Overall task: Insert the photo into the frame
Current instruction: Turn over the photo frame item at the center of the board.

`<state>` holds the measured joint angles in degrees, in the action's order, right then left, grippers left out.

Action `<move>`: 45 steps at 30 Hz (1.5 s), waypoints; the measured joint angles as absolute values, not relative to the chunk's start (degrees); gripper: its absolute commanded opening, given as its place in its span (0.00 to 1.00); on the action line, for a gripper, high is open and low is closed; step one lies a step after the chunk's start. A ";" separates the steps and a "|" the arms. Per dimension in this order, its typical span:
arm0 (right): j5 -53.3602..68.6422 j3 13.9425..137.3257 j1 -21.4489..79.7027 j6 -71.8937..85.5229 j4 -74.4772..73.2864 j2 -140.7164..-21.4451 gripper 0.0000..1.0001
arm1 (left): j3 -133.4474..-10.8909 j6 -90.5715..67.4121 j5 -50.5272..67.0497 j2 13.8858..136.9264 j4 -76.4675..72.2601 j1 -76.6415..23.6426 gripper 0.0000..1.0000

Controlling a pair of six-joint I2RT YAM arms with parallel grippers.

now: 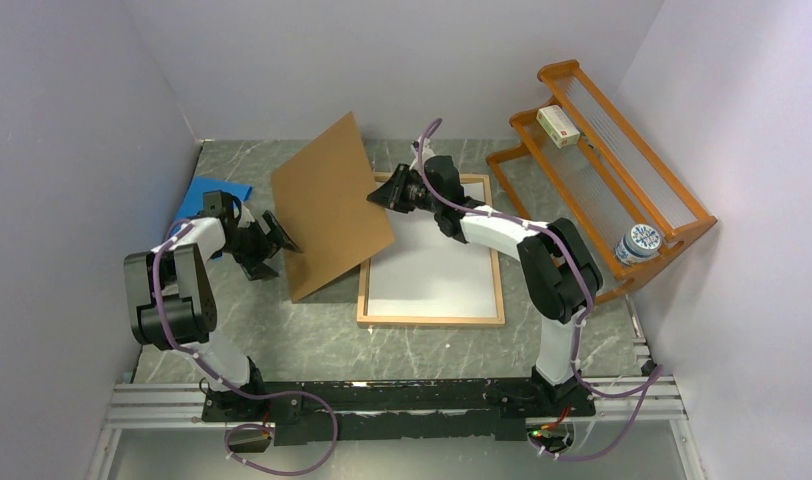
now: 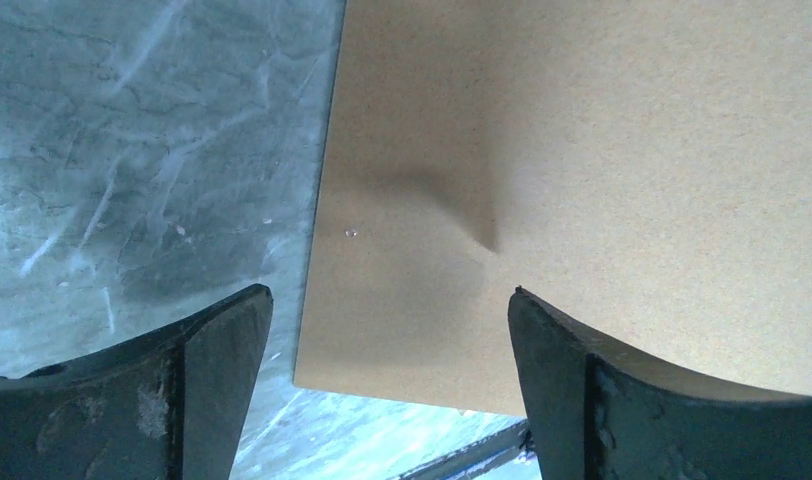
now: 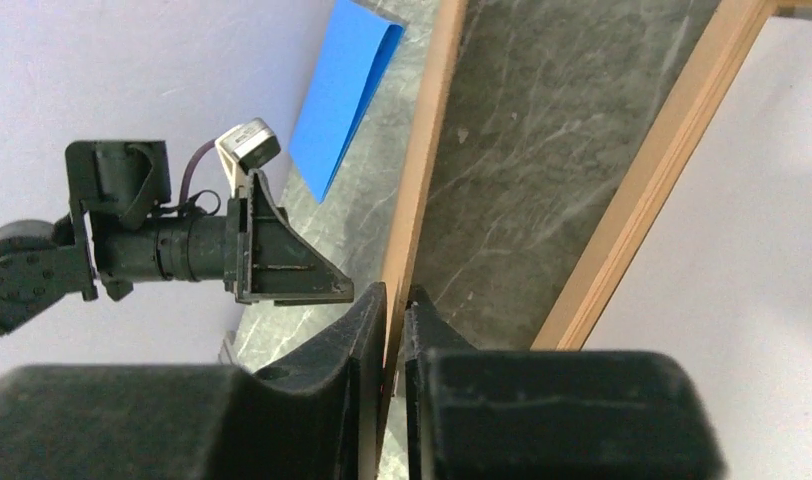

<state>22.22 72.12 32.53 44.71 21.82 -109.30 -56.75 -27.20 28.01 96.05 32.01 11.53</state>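
**Panel Up on Edge, Photo Waiting in the Frame**

The right fingers (image 1: pixel 389 195) are pinched tight on the right edge of the brown backing panel (image 1: pixel 332 200). They hold it tilted over the middle of the desk (image 1: pixel 312 340), with its low corner down near the frame's left side. The right wrist view shows it plainly: both fingers clamp the thin board edge-on.

On the other side, the left fingers (image 1: pixel 280 232) are spread wide and grip nothing. They sit just beside the panel's left edge, and the left wrist view shows the board's corner lying between and beyond them.

The frame (image 1: pixel 430 321) lies flat at the centre of the desk, a little toward the right edge. The photo (image 1: pixel 432 250) rests inside it, plain white side up.

A blue sheet (image 1: pixel 227 190) lies at the far left corner. The orange rack (image 1: pixel 632 140) stands along the right edge with a small box (image 1: pixel 559 126) and a cup (image 1: pixel 637 243) on it.
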 measured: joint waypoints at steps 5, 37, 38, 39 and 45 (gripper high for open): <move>22.98 72.29 31.79 48.23 20.05 -109.25 0.00 | -52.69 -29.98 28.03 92.82 26.59 11.53 0.94; 37.74 63.48 20.95 63.11 16.80 -93.27 0.00 | -42.35 -49.23 53.67 80.55 -7.18 12.73 0.17; 37.98 63.18 20.47 63.07 16.80 -92.73 0.00 | -43.57 -49.23 54.22 79.31 -5.39 12.93 0.09; 38.15 62.94 20.01 63.00 16.69 -92.29 0.02 | -45.15 -49.23 54.78 78.00 -3.31 13.10 0.04; 38.15 61.95 19.16 60.60 13.63 -90.78 0.55 | -55.86 -48.25 58.02 72.01 8.12 13.34 0.03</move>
<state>38.15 61.95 19.16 60.60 13.63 -90.78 -55.86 -48.25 58.02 72.01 8.12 13.34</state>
